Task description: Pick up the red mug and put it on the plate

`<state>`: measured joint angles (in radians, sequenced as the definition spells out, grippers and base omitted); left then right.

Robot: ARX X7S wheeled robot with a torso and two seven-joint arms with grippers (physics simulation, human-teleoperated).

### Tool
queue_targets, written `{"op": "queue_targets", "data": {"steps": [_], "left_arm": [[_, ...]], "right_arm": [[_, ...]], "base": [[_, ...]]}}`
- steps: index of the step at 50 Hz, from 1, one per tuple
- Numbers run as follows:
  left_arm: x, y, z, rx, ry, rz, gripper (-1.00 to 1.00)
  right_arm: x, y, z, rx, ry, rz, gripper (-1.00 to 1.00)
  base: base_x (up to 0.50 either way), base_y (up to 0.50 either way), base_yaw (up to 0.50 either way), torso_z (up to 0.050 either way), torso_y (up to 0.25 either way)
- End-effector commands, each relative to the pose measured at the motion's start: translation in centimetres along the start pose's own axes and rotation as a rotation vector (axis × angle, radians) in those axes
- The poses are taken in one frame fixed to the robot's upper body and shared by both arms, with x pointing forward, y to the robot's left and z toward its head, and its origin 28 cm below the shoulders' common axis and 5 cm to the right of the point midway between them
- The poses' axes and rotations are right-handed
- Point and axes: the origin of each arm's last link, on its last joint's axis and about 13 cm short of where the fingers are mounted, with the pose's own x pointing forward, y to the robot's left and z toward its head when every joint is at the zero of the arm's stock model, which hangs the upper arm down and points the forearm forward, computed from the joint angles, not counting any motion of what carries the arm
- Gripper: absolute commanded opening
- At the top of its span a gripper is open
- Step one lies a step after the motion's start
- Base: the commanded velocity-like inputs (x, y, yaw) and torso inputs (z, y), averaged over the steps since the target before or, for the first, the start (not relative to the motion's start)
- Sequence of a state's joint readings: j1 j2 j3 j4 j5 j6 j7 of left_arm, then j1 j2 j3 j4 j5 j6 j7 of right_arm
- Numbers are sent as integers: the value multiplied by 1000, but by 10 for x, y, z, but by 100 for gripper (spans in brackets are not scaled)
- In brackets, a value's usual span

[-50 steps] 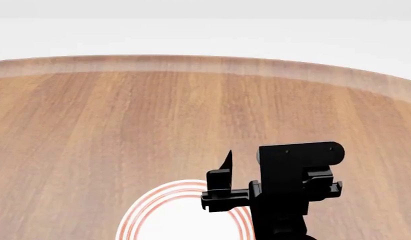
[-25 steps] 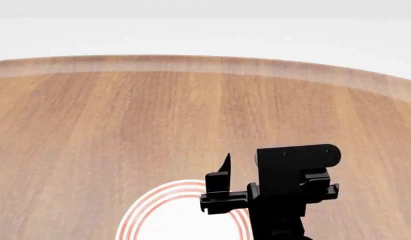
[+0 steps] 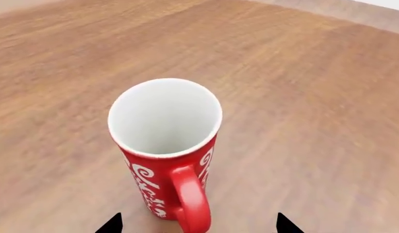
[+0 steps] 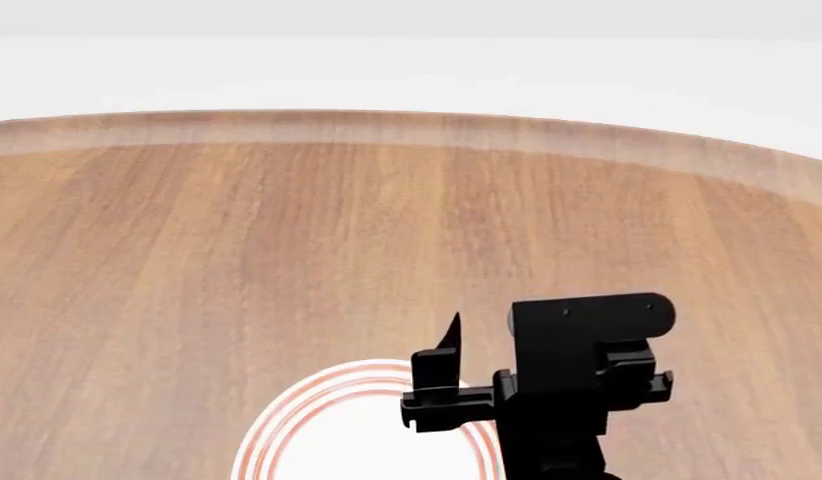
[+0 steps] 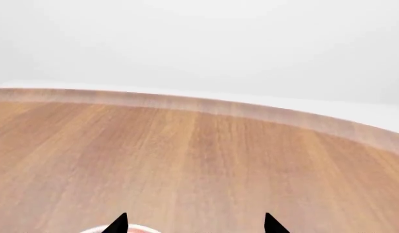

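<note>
The red mug [image 3: 166,150] stands upright on the wooden table [image 3: 303,97], seen from above by the left wrist camera, its white inside empty and its handle turned toward the camera. The left gripper [image 3: 198,224] has its jaws open, the two black fingertips [image 3: 112,224] spread either side of the handle and not touching the mug. In the head view the plate [image 4: 318,435] lies at the table's near edge, with the right gripper [image 4: 498,385] hanging above its right rim, jaws apart and holding nothing. The mug is out of the head view.
</note>
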<state>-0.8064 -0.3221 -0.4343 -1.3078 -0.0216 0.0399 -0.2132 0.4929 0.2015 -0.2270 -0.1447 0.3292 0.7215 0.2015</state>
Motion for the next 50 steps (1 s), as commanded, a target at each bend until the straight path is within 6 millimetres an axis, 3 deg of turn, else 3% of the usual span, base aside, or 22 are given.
{"op": "queue_targets", "data": {"steps": [1,10,11,39,46,50], "left_arm": [[1,4,0,-10,17,28,100],[0,5,-2,-12,20,27,100],[0,5,-2,-10,18,27,-100],[1,1,2,12,-4,-17,-100],[1,-12,13,68,-57,-89,-100],[-2,-31,25,117,-87,-172,-100]], "right_arm": [[3,0,-3,1,8,1,100],[3,1,-3,-4,9,3,100],[3,2,-4,-5,10,3,100],[5,3,-8,-12,20,8,100],[5,4,-9,-11,23,11,100],[4,4,-8,-10,21,12,100]], "base": [[0,0,0,0,0],[0,0,0,0,0],[0,0,0,0,0],[0,0,0,0,0],[0,0,0,0,0],[0,0,0,0,0]]}}
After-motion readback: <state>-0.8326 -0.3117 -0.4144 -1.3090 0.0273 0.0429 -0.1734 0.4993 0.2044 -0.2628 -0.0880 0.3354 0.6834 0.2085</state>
